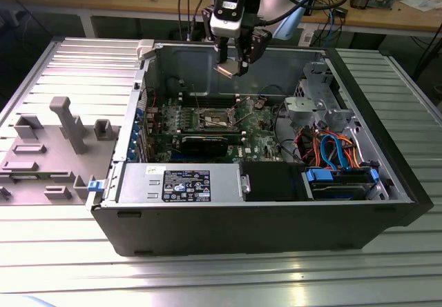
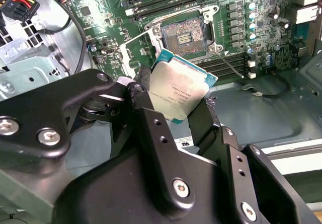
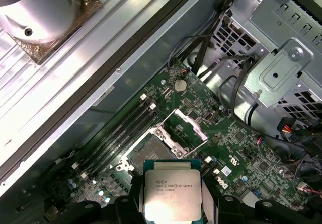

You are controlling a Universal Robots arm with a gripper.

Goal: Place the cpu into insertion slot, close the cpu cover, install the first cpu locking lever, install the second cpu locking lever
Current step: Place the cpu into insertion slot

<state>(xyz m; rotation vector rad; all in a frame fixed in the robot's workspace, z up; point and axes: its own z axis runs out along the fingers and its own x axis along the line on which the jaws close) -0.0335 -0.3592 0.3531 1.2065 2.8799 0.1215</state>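
On the exterior view's left lies a grey fixture (image 1: 52, 145). In the open case (image 1: 262, 217) the gripper (image 1: 233, 67) hangs over the motherboard (image 1: 259, 138), its fingers closed on two edges of the cpu (image 2: 178, 90), which is tilted and well above the bare slot (image 2: 183, 32). The cover (image 3: 185, 128) stands raised. Farther right lie orange and blue cables (image 1: 331, 148).

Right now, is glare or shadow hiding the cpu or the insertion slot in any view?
Exterior view: the table throws a bright glint, and the insertion slot lies in the dim case, yet visible. Second wrist view: the cpu shines pale, with no shadow over the slot. First wrist view: glare on the cpu's lower part, the slot darker; the silver cylinder gleams brightest.
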